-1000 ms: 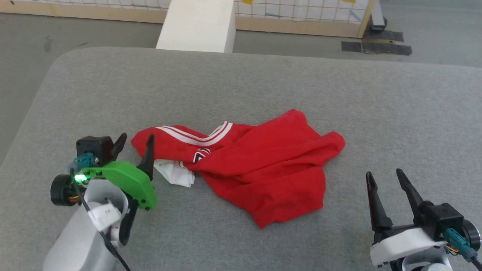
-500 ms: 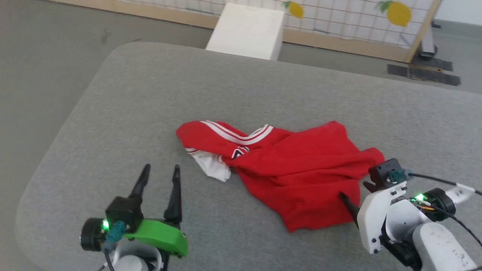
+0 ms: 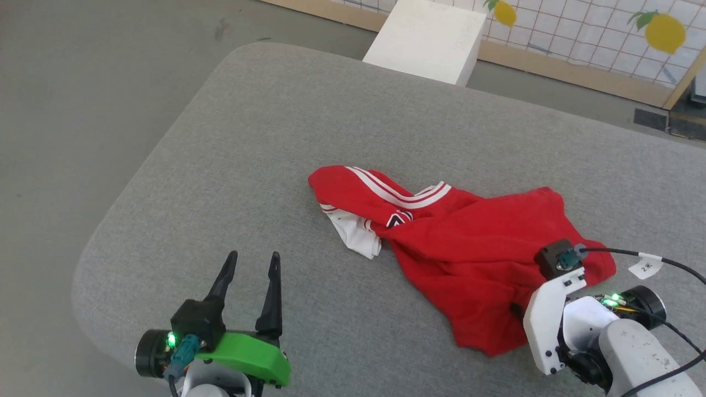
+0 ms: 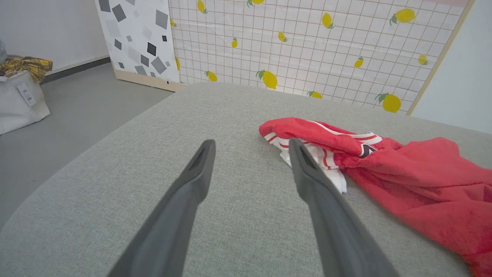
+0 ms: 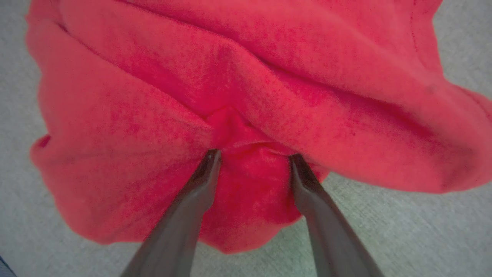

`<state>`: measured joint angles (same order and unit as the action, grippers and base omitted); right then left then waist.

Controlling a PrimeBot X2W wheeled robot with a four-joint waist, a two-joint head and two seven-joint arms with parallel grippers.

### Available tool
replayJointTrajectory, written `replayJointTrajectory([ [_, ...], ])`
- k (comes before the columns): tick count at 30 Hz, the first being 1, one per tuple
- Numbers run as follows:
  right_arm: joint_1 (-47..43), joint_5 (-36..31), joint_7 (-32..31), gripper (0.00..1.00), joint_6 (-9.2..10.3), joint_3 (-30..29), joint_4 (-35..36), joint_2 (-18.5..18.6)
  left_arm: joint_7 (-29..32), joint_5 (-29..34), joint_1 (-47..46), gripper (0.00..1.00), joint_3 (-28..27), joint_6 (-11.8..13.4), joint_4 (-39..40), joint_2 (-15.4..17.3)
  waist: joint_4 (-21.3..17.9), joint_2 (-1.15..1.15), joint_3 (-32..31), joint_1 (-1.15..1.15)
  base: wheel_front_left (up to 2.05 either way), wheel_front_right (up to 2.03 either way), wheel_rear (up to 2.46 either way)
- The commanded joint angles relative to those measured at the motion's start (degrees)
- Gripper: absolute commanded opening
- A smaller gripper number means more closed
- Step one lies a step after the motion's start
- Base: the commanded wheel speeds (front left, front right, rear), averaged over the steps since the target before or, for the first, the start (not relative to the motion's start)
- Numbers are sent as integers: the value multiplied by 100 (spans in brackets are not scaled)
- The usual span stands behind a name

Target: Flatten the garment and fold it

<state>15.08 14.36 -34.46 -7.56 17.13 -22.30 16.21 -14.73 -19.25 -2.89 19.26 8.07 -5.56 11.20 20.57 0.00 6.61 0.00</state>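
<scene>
On table [image 3: 276, 138], garment [image 3: 469, 248], floor bag [image 4: 19, 109] (plaid cloth [image 4: 27, 65])

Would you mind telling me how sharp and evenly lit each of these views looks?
Head view: soft, even light, shirt crisp, little shadow. Left wrist view: wide-angle stretch, the left gripper slightly soft near the lens, the lemon screen sharp. Right wrist view: too close, the shirt fuzzy, with dark creases by the right gripper.

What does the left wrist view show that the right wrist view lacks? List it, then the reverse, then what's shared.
Left wrist: the left gripper open above the grey surface, a white sleeve, striped trim, a lemon-print panel. Right wrist: the right gripper straddling a bunched red fold. Both: the garment on that surface.
</scene>
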Motion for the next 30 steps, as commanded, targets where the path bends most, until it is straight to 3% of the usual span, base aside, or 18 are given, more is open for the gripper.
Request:
replayJointTrajectory([
  [1, -164, -58, 15, 0, 8, 105, -207, 29, -26, 58, 86, 100, -33, -49, -52, -37, -75, 0, -63, 0, 0, 0, 0],
  [7, -529, -62, 385, 0, 8, -708, 283, 287, -27, 51, 231, 100, -172, -166, -264, -25, -540, 0, -411, 0, 0, 0, 0],
  [14, -1418, -343, 52, 0, 8, -2095, 1559, 467, -27, 47, 356, 100, -193, -297, -417, -97, -1138, 0, -692, 0, 0, 0, 0],
  [19, -2270, -632, -390, 0, 8, -2890, 2275, 54, -27, 70, 314, 100, -114, -396, -537, -189, -1348, 0, -683, 0, 0, 0, 0],
  [22, -2674, -686, -498, 0, 8, -2994, 2505, -326, -27, 80, 262, 100, -71, -459, -623, -241, -1449, 0, -611, 0, 0, 0, 0],
  [23, -2739, -720, -472, 67, 8, -3002, 2544, -411, -27, 90, 237, 100, -50, -480, -655, -254, -1461, 0, -593, 0, 0, 0, 0],
  [24, -2781, -775, -408, 100, 8, -2989, 2597, -495, -27, 102, 202, 100, -21, -505, -692, -269, -1480, 0, -568, 0, 0, 0, 0],
  [30, -2243, -616, 617, 100, 8, -3033, 3271, -874, 95, -11, 19, 100, 165, -786, -819, -343, -1607, 0, -493, 0, 0, 0, 0],
])
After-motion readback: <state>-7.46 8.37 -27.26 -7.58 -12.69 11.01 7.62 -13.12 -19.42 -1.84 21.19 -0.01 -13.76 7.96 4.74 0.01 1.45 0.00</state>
